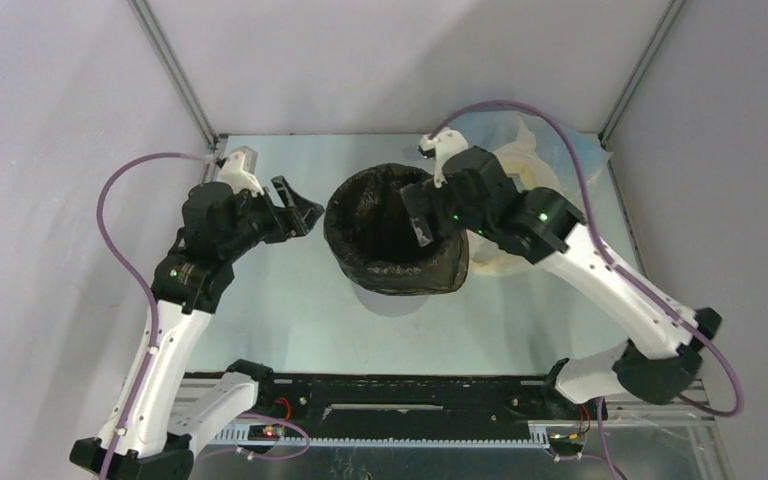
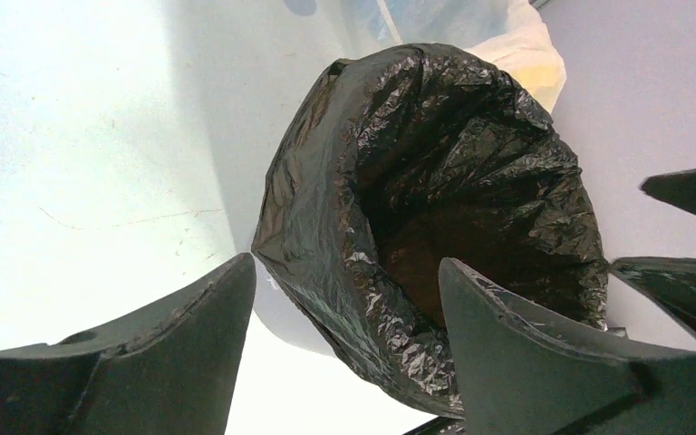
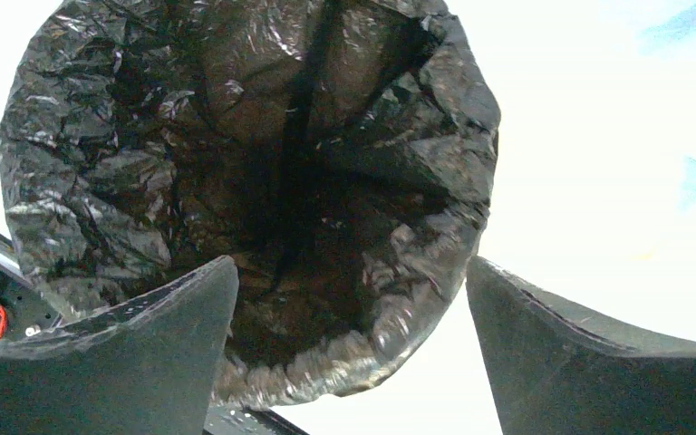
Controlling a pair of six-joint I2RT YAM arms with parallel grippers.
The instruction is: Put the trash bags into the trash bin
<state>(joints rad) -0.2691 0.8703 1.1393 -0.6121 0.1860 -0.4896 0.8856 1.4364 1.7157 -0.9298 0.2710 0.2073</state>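
- Trash bag point(image 1: 392, 240) lines trash bin point(image 2: 283, 319), frame centre; bag edge folds over the rim.
- Left end effector point(image 1: 298, 206): wide open, empty, fingertips right at the bin's left rim.
- Right end effector point(image 1: 422, 215): wide open, empty, over the right rim.

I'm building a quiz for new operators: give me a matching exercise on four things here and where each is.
1 trash bag
2 left gripper
3 right gripper
4 translucent bag

A behind the trash bin, far right
B lining the trash bin
C open, left of the bin
D open, above the bin's rim

Pairs: 1-B, 2-C, 3-D, 4-A
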